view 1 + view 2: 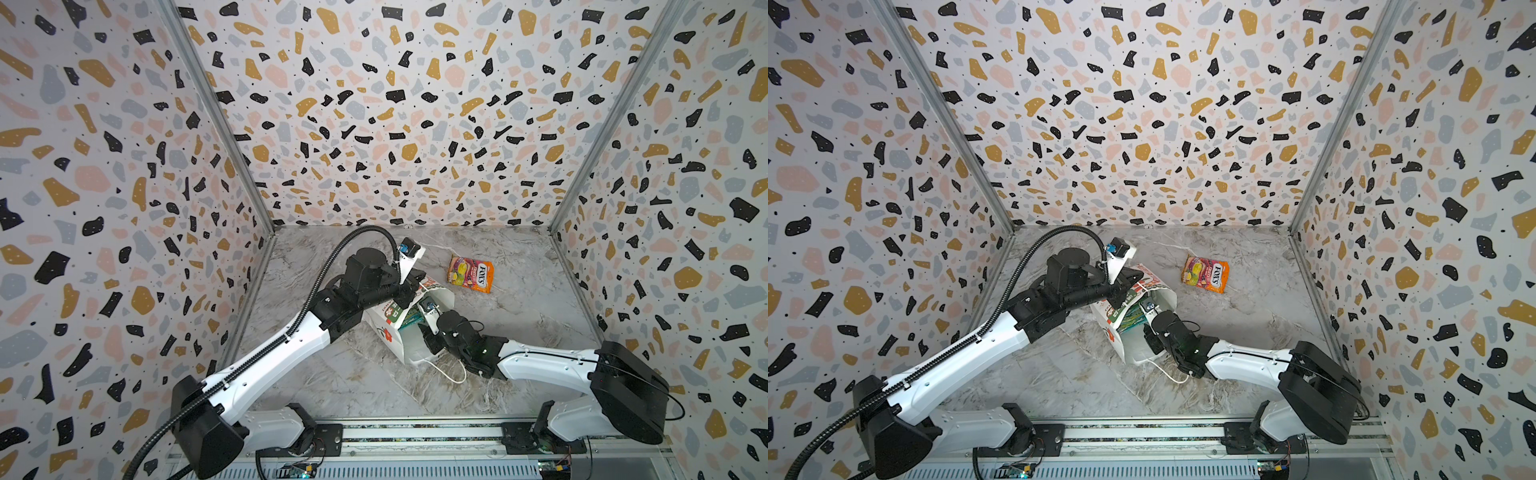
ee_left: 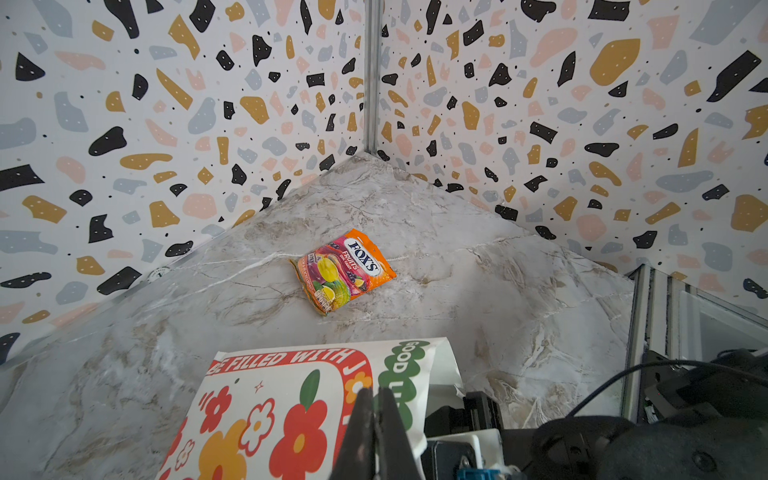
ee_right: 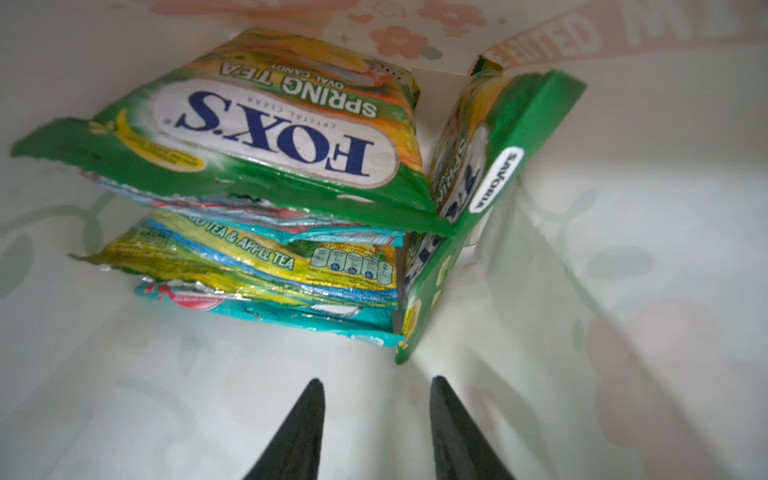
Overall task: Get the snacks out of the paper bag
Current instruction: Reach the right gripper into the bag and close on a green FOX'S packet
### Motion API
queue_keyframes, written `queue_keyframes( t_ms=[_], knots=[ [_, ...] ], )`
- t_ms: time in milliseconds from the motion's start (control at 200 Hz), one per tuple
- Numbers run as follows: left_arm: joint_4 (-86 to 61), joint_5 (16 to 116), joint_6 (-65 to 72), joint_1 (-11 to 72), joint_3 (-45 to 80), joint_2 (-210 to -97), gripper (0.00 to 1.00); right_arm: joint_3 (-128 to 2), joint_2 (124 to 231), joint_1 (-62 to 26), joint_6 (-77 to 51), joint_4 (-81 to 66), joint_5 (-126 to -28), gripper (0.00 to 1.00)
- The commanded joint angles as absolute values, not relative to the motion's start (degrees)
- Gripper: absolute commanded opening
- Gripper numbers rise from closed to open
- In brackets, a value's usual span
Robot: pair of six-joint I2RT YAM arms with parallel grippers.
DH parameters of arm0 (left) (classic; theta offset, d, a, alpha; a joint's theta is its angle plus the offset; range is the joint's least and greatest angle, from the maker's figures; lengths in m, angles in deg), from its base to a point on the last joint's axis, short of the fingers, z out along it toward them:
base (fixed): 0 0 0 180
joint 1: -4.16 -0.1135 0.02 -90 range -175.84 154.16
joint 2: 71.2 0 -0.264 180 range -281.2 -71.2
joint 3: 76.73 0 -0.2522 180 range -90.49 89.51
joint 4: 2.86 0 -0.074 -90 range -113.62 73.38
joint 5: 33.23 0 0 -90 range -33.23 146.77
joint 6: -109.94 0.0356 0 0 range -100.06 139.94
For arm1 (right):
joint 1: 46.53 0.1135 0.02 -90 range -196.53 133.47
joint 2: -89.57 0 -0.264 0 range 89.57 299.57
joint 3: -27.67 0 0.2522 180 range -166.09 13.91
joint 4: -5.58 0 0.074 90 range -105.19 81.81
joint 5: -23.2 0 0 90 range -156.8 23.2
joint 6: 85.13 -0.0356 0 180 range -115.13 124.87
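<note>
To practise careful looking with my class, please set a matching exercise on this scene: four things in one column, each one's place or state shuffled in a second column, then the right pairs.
Things
1. orange packet
2. green packet
3. left claw
4. right claw

Places or states
A. open, reaching inside the paper bag, holding nothing
B. lying on the table, outside the bag
C. shut on the bag's edge
D. inside the bag, among other packets

Pairs: 1-B, 2-D, 3-C, 4-A
</note>
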State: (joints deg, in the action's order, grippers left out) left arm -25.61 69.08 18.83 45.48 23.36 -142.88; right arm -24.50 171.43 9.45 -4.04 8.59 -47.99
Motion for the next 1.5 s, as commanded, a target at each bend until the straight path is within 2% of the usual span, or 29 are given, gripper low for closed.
queue_keyframes(
  t_ms=[0, 476, 976, 1041, 1151, 1197, 1497],
  knots=[
    [-23.55, 68.54, 18.51, 45.66, 22.49, -141.99, 0.0, -26.91, 172.37, 9.55, -6.56, 12.54, -42.91, 0.41],
    [-23.73, 68.54, 18.85, 45.69, 22.45, -141.95, 0.0, -31.18, 180.03, 8.79, -6.47, 14.63, -39.64, 0.32],
    [-23.82, 68.08, 18.88, 45.69, 22.45, -142.12, 0.0, -34.76, 185.89, 3.85, -5.37, 14.77, -46.46, 0.32],
    [-23.96, 67.84, 18.83, 45.73, 22.45, -142.26, 0.0, -34.76, 186.17, 3.74, -4.77, 15.17, -47.44, 0.26],
    [-24.1, 67.18, 18.8, 45.73, 22.27, -142.55, 0.0, -34.74, 185.84, 3.65, -4.19, 14.98, -48.86, 0.05],
    [-24.26, 66.35, 18.66, 45.65, 22.3, -142.59, 0.0, -34.46, 185.38, 3.65, -4.08, 14.55, -49.37, 0.0],
    [-25.32, 62.36, 18.09, 45.73, 21.7, -143.97, 0.0, -29.86, 179.2, 3.82, -3.4, 13.85, -53.43, 0.0]
  ],
)
